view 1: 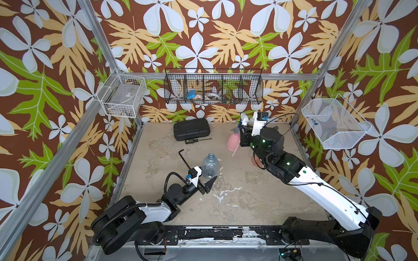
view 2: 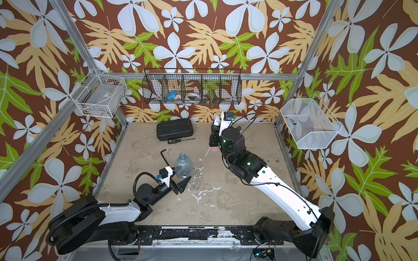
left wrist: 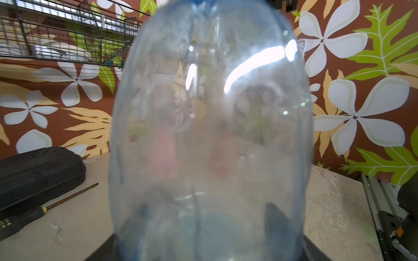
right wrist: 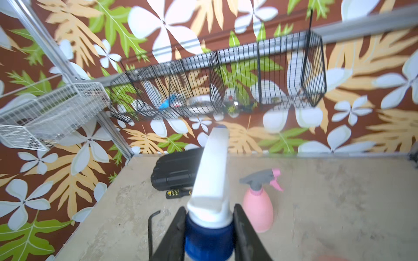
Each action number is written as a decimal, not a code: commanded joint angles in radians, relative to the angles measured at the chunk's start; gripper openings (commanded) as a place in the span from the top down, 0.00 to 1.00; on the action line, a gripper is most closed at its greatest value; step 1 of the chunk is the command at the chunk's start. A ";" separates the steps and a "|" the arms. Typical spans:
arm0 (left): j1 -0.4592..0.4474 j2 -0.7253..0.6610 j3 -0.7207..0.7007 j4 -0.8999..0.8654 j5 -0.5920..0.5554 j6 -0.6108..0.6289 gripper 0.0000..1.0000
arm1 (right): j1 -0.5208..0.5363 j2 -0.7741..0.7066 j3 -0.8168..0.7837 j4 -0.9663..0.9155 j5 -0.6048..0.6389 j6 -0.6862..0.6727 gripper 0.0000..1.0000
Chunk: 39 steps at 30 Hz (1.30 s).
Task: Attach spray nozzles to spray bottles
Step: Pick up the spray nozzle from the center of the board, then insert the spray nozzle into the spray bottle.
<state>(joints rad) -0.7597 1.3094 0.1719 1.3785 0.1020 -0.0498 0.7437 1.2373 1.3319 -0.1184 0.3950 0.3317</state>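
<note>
The right tool (right wrist: 209, 222) clamps a white-and-blue spray nozzle (right wrist: 211, 167) by its blue collar, raised near the pink bottle (right wrist: 257, 208). The left tool (view 1: 210, 182) sits at the upright clear bottle (view 1: 209, 165) on the worktop (view 1: 248, 194); it grips the bottle.

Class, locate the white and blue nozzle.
Right wrist view: the white and blue nozzle sits clamped in the right gripper, beside the pink bottle, back right.
</note>
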 commanded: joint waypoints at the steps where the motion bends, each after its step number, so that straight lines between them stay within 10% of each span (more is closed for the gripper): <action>1: -0.006 0.047 0.049 0.065 0.075 -0.001 0.23 | 0.048 -0.011 0.044 0.031 0.012 -0.173 0.87; 25: -0.033 0.117 0.092 0.096 0.119 -0.010 0.23 | 0.218 0.104 0.176 0.072 -0.031 -0.325 0.89; 39: -0.033 0.065 0.120 0.066 0.129 -0.041 0.23 | 0.255 0.027 -0.012 0.171 -0.062 -0.342 0.91</action>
<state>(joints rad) -0.7921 1.3842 0.2783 1.4181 0.2146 -0.0761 0.9955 1.2869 1.3510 -0.0273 0.3397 -0.0032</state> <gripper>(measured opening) 0.778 0.322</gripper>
